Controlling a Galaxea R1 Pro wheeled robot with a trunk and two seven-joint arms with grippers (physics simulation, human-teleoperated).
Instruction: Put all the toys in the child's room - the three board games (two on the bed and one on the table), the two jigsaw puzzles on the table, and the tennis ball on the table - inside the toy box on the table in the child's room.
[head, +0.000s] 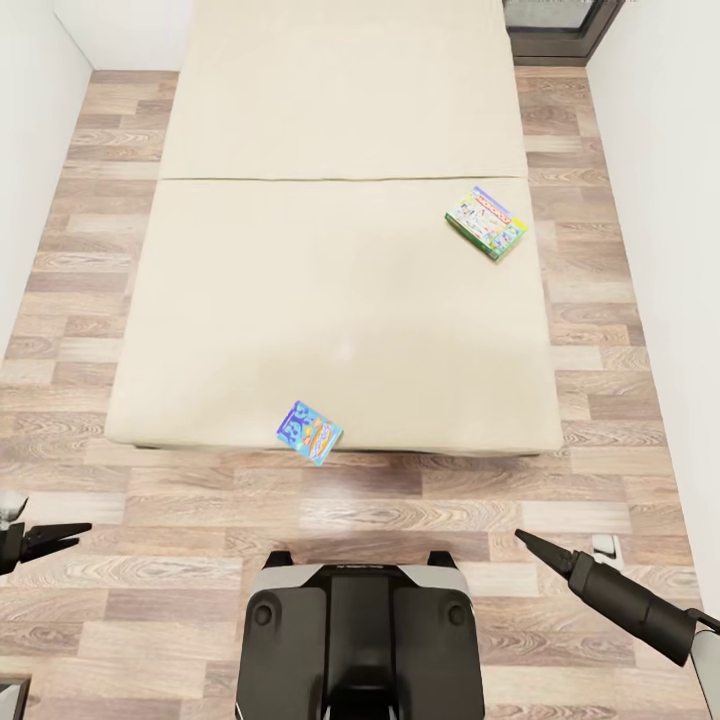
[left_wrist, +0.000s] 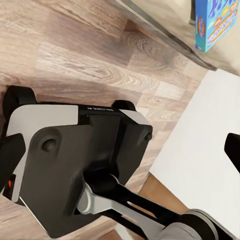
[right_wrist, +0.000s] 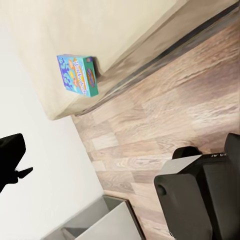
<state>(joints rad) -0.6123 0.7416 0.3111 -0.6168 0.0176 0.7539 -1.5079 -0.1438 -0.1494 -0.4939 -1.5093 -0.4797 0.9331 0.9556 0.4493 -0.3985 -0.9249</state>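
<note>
Now | blue board game (head: 309, 432) at bed (head: 340, 300) edge | second game (head: 486, 222) far right | both claws' state unclear

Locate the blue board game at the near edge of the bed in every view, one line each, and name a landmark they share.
Head view: the blue board game overhangs the near edge of the bed, just ahead of the robot's base.
Left wrist view: at the picture's top right corner, cut off by the frame.
Right wrist view: upper left, on the mattress edge.
Shared landmark: the robot's base on the plank floor.
</note>
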